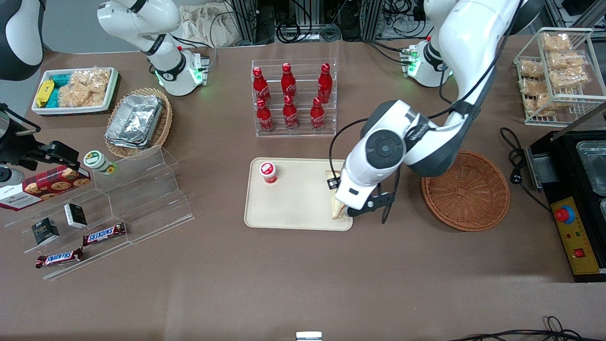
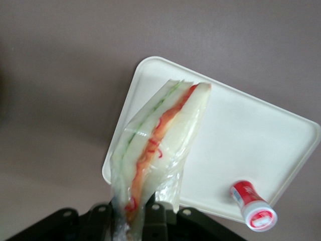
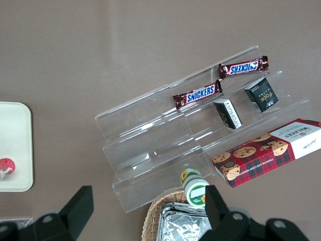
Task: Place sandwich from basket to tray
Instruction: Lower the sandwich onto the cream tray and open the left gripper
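Above the tray's edge, the sandwich is held clamped by the gripper; the basket is emptied, release remains.

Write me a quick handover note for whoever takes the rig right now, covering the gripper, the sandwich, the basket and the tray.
Gripper: shut on the sandwich, held above the tray's edge nearest the basket, at the corner closest to the front camera.
Sandwich: wrapped in clear film, hanging from the gripper, not yet set down.
Basket: nothing in it, beside the tray toward the working arm's end of the table.
Tray: holds only a small red-capped cup near its other end.
Done: sandwich lifted out of the basket and carried over.
Left: lower it onto the tray, open the gripper, pull back.
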`<move>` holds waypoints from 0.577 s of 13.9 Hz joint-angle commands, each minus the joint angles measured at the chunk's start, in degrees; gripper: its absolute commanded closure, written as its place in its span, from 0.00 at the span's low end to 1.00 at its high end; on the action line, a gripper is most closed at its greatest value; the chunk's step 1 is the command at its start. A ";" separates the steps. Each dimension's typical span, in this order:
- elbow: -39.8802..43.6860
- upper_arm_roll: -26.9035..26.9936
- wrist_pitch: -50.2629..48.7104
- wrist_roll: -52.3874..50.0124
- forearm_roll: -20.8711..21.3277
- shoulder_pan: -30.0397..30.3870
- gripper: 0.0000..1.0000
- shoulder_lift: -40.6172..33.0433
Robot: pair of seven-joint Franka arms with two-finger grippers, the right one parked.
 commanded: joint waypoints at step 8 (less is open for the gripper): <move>0.66 0.35 2.74 -0.24 13.72 -4.83 1.00 10.17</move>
